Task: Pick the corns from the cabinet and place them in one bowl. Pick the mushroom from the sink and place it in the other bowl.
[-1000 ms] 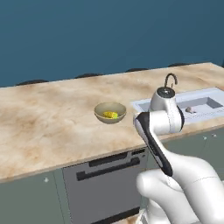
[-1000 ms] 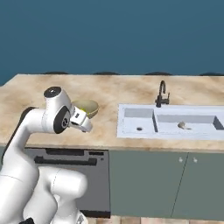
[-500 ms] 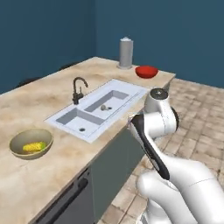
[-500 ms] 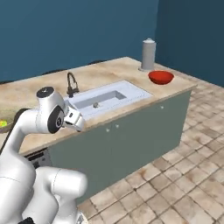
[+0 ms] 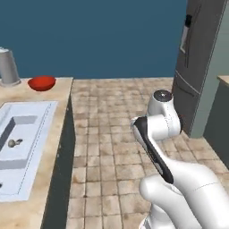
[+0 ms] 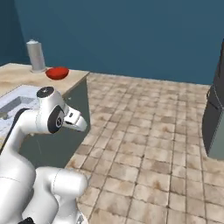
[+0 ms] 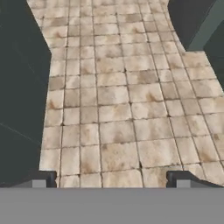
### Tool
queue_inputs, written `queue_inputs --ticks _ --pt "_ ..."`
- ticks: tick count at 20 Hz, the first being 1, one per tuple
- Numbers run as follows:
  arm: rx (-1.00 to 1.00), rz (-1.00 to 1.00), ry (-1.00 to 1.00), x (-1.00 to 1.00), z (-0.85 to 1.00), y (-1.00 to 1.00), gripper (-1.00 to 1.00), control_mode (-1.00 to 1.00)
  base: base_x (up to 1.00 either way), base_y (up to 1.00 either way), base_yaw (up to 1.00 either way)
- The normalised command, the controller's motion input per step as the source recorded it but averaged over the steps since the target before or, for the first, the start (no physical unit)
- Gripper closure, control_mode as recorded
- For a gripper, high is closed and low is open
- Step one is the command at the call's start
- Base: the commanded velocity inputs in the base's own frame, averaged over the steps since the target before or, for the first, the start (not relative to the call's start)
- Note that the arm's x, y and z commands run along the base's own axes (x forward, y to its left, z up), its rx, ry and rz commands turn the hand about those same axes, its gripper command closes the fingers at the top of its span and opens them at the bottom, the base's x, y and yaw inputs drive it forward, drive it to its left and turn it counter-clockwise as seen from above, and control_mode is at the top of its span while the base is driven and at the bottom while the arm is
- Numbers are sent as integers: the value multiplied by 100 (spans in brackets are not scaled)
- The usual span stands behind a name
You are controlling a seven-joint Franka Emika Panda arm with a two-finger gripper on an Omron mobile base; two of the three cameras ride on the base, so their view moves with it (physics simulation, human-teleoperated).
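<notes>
The red bowl [image 5: 41, 82] stands at the counter's end, and the right base view has this red bowl [image 6: 57, 73] too. A small pale mushroom [image 5: 14, 143] lies in the basin of the bluish-white sink [image 5: 27, 134] at the far left. My arm is folded over the tiled floor, away from the counter. My gripper [image 7: 111, 181] points down at bare floor tiles; its fingertips [image 7: 43, 180] stand wide apart with nothing between them. The corns and the tan bowl are out of view.
A grey canister [image 5: 8, 67] stands beside the red bowl. The counter's dark side panel [image 6: 65, 140] is close to my arm on the left. A tall dark fridge [image 5: 197, 67] stands at the right. Tiled floor [image 5: 116, 116] lies open between them.
The base has swung to the right: the tan bowl with corn and then most of the sink slid off to the left, and floor and fridge came in. The gripper stayed open.
</notes>
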Motion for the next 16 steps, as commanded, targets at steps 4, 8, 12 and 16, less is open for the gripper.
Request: queue_inputs --ticks 4,8,12,16 --pt "0 0 0 0 0 0 -100 100 0 6 -100" --pt "0 0 0 0 0 0 -100 100 0 6 -100" --pt "0 0 0 0 0 0 -100 100 0 6 -100" --pt "0 0 0 0 0 0 -100 100 0 6 -100"
